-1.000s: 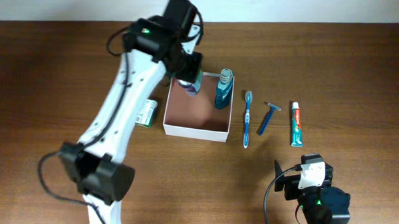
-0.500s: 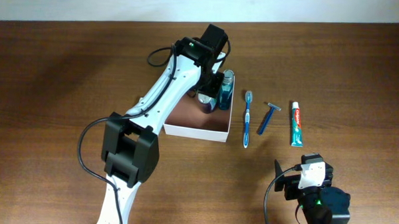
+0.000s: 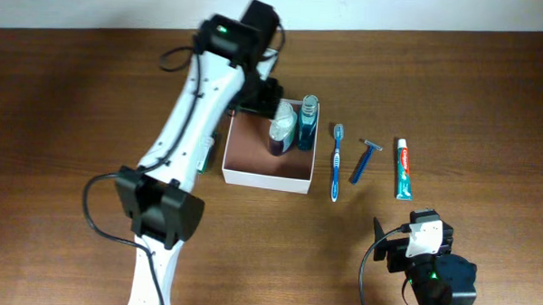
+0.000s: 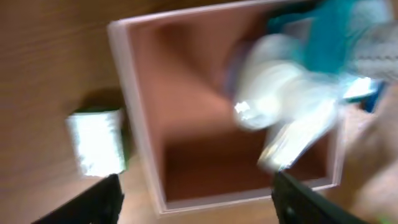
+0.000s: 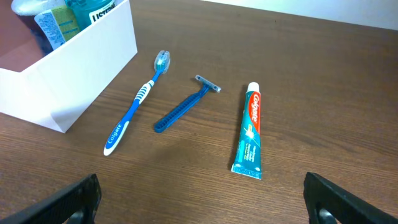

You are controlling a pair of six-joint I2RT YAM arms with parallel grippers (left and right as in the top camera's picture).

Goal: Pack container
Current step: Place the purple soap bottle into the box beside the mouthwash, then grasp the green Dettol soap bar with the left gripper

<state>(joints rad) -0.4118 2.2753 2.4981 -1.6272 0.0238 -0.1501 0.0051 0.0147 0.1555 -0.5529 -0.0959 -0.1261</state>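
- The container [image 3: 265, 180] sits directly under my left gripper [image 4: 199, 200]. On the left wrist feed its pinkish-brown floor and white walls fill most of the space ahead of the two fingers.
- The left jaws are spread wide with nothing between them. One fingertip [image 4: 102, 198] shows at each lower corner of that feed, clear of the box.
- Two bottles stand upright inside the container, at the end farthest from the left jaws' near edge. One is a white-capped bottle [image 3: 281, 130], and the teal mouthwash bottle [image 3: 306, 125] is just beside it against the wall. Both are badly blurred on the wrist feed, so I cannot read any labels there.
- A small green-and-white carton [image 4: 96, 142] lies on the table [image 3: 491, 97] just outside the container wall. It is ahead of one left finger rather than between the two.
- My right gripper [image 5: 202, 208] is released too, fingers far apart and holding nothing. It is well apart from the container, which shows only as a white corner far ahead and off to one side.
- Straight ahead of the right jaws, flat on the wood, lie the toothbrush [image 5: 137, 102], the blue razor [image 5: 186, 104] and the toothpaste tube [image 5: 249, 130]. None of them touch, and the toothbrush is nearest the box.
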